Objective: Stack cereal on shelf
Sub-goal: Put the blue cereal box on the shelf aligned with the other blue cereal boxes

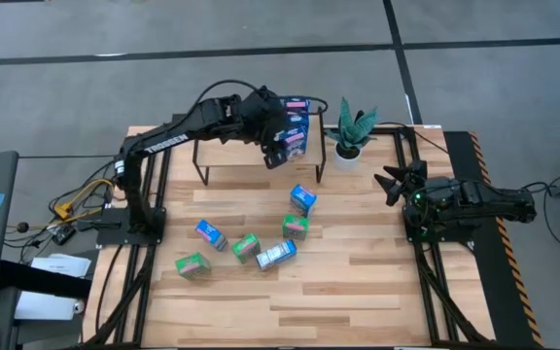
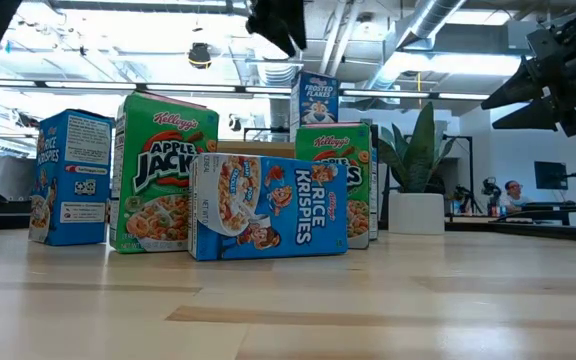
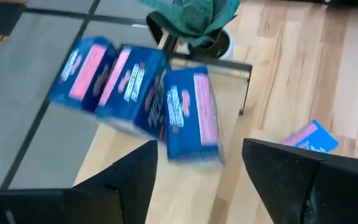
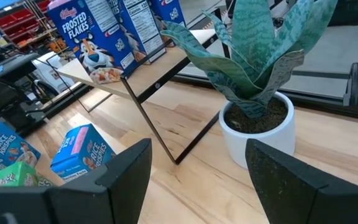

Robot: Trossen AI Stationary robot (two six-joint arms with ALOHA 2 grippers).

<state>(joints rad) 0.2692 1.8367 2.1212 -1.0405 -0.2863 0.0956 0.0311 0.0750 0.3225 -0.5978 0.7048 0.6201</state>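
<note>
Cereal boxes stood in two groups: three blue Frosted Flakes boxes (image 3: 135, 93) in a row at the right end of the shelf (image 1: 231, 156), and six more loose on the desk (image 1: 358, 282) in front of it. The left tool (image 1: 276, 148) hung above the shelf's right end, just beside the nearest Frosted Flakes box (image 3: 191, 115). In the left wrist view its two dark fingers (image 3: 129, 177) stood spread apart with nothing between them, released from that box, which stood upright on the shelf board next to the other two.

Beyond the shelf's right end sat a potted plant (image 1: 351, 131) in a white pot, close to the thin black shelf leg (image 4: 160, 134).

On the desk a blue Rice Krispies box (image 1: 302, 199) stood nearest the shelf, with a green box (image 1: 295, 227) just in front of it. Farther forward lay another Rice Krispies box (image 1: 276, 255) on its side, touching a green Apple Jacks box (image 1: 246, 247). A blue box (image 1: 210, 234) lay to their left, and a green box (image 1: 192, 264) lay apart, nearest the left arm's base.

The right tool (image 1: 397, 183) waited at the right side of the desk, well apart from the boxes, pointed toward the plant; its fingers (image 4: 126, 177) were spread and empty.
</note>
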